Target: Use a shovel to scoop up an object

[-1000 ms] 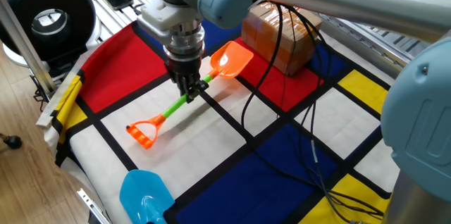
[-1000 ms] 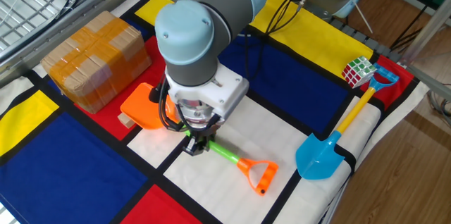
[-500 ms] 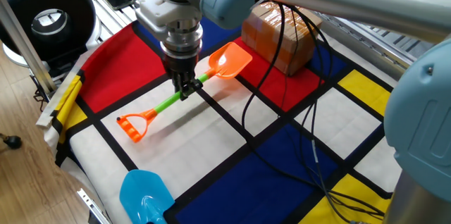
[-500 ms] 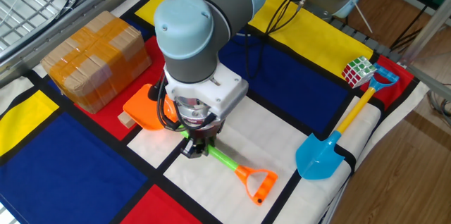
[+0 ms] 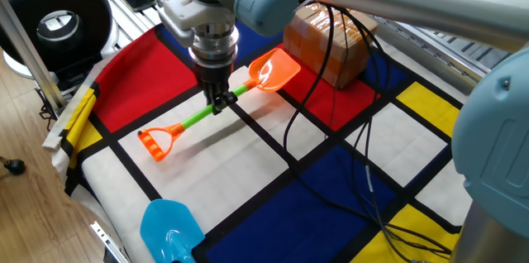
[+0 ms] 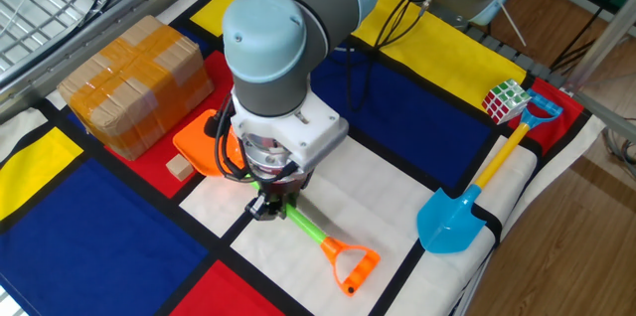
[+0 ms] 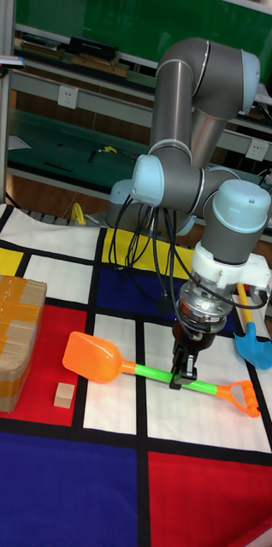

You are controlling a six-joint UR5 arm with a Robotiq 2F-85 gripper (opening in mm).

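Presently: shovel (image 7: 136, 369) clamped at mid-shaft, blade raised, short of the cube (image 7: 64, 394).
Item: small tan cube on the red patch, just beside the orange blade's front edge and near the cardboard box (image 7: 8, 340); well apart from the fingers. Gripper (image 7: 180, 376) closed on the green shaft between blade and end loop. Handling note: tip the blade edge to the cloth (image 7: 196, 479), then slide under the cube; whether the blade now touches cloth is probably not decidable.
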